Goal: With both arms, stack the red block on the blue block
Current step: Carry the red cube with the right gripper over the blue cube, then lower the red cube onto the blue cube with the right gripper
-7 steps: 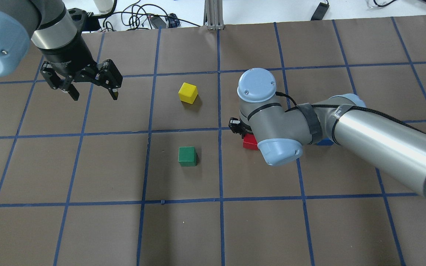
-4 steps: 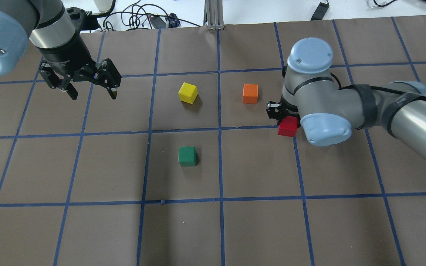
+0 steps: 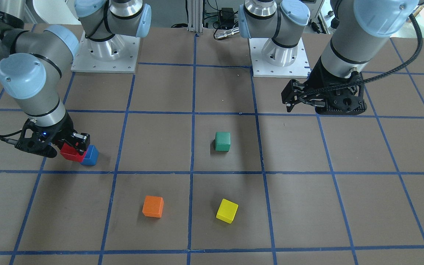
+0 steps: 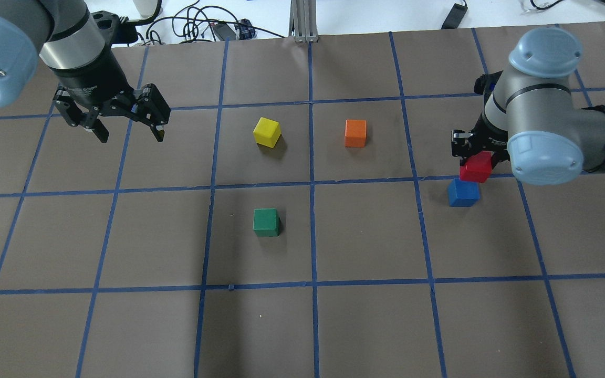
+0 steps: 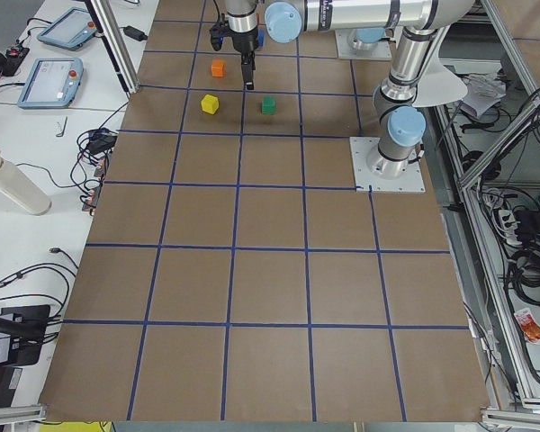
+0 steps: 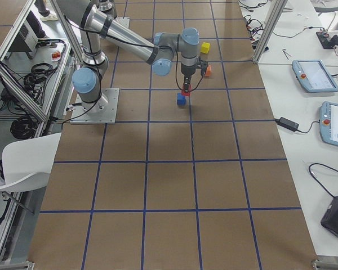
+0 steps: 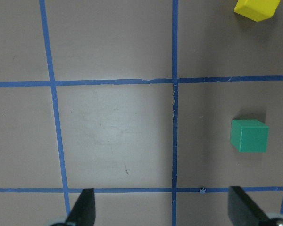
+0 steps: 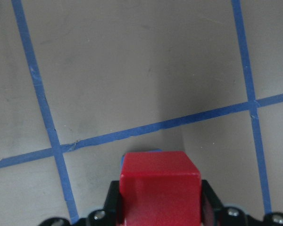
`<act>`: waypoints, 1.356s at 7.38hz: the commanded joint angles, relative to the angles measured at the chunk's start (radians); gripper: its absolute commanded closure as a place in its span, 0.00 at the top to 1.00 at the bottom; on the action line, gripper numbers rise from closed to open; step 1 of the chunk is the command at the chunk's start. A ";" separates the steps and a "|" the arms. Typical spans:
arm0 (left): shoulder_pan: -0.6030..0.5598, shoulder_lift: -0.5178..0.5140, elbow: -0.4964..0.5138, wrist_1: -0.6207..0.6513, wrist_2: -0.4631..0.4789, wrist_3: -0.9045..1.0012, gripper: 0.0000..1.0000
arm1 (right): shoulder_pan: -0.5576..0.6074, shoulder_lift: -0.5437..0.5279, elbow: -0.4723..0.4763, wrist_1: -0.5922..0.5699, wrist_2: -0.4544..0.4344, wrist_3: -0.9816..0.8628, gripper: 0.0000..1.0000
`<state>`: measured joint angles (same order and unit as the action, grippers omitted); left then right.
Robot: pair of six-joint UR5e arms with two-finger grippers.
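Observation:
My right gripper is shut on the red block and holds it in the air, just over and slightly beyond the blue block on the table. In the front view the gripper holds the red block above the blue block. In the right wrist view the red block sits between the fingers and hides all but a sliver of blue. My left gripper is open and empty above the far left of the table; its fingertips show in the left wrist view.
A green cube, a yellow cube and an orange cube lie on the brown gridded table. Cables lie along the far edge. The arm bases stand at the robot's side.
My right arm has carried the red block to the right, from the table's middle to over the blue block, uncovering the orange cube. The left arm has barely moved.

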<state>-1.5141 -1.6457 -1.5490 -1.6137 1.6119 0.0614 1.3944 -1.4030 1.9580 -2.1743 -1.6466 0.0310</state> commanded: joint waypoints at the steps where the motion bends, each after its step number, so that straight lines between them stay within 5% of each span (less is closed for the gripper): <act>1: 0.000 -0.005 0.000 0.000 -0.001 0.000 1.00 | -0.015 -0.004 0.060 -0.016 0.007 -0.017 0.06; 10: -0.005 -0.020 0.000 0.000 -0.010 -0.005 1.00 | -0.014 -0.008 0.071 -0.050 0.045 -0.080 0.06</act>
<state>-1.5186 -1.6627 -1.5493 -1.6137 1.6057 0.0580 1.3806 -1.4136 2.0277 -2.2230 -1.6020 -0.0519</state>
